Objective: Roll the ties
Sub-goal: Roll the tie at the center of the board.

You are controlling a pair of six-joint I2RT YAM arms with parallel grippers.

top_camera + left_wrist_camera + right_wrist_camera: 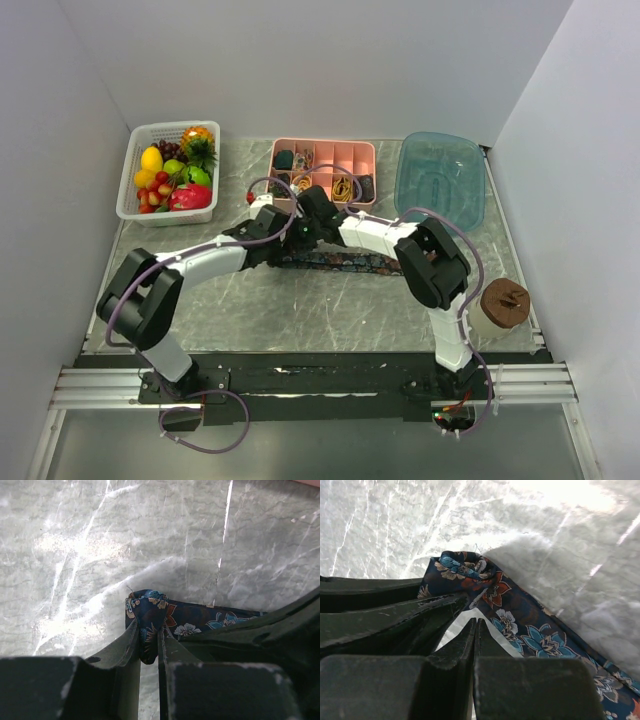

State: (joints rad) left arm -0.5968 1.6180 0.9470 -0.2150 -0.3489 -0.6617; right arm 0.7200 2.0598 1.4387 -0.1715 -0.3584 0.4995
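Navy paisley tie [195,622]: folded end pinched in left gripper [148,645]; right gripper [475,627] closed tight, over tie.

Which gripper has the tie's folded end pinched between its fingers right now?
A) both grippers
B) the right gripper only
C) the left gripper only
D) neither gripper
C: in the left wrist view the folded end of the tie sits clamped in the left gripper, while the right gripper has its fingers pressed together with no fabric between them.
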